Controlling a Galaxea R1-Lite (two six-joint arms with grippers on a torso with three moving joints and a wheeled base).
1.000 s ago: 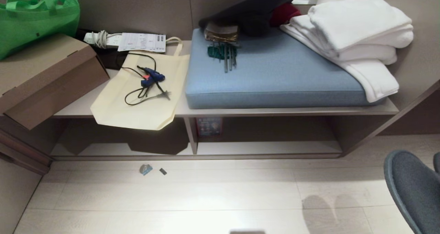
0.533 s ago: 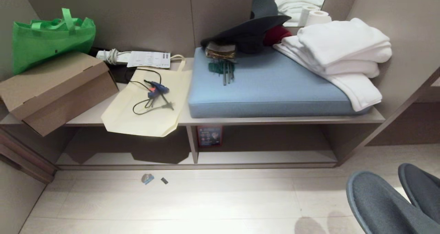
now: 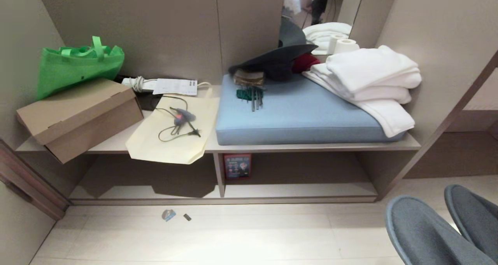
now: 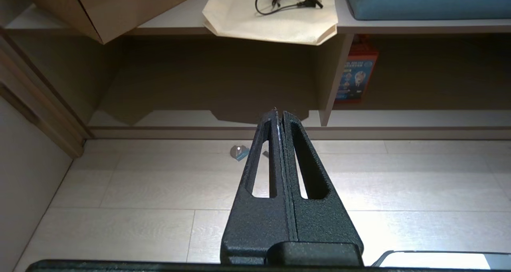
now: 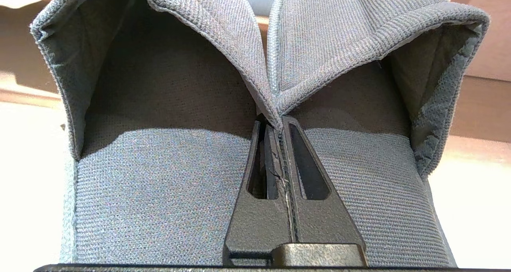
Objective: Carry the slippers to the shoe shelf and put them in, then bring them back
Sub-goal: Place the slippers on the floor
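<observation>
The pair of dark grey slippers point(image 3: 426, 234) hangs at the lower right of the head view, toes pointing toward the unit. In the right wrist view my right gripper point(image 5: 278, 122) is shut on the two touching inner rims of the slippers point(image 5: 159, 172), which lie side by side with their open backs toward the camera. The shoe shelf point(image 3: 299, 190) is the low cubby under the bench, with a pale base board and a vertical divider point(image 3: 220, 173). My left gripper point(image 4: 278, 113) is shut and empty above the floor, in front of the shoe shelf point(image 4: 399, 118).
On the bench lie a blue cushion point(image 3: 299, 117), white towels point(image 3: 369, 78), a cream tote bag point(image 3: 171, 140) with a glue gun, a cardboard box point(image 3: 81, 115) and a green bag point(image 3: 78, 64). A red box point(image 3: 237, 165) stands in the cubby. Two small scraps point(image 3: 169, 215) lie on the floor.
The whole head view has shifted: the unit now sits lower and further off, with more wall showing. The slippers have come further into view at the lower right.
</observation>
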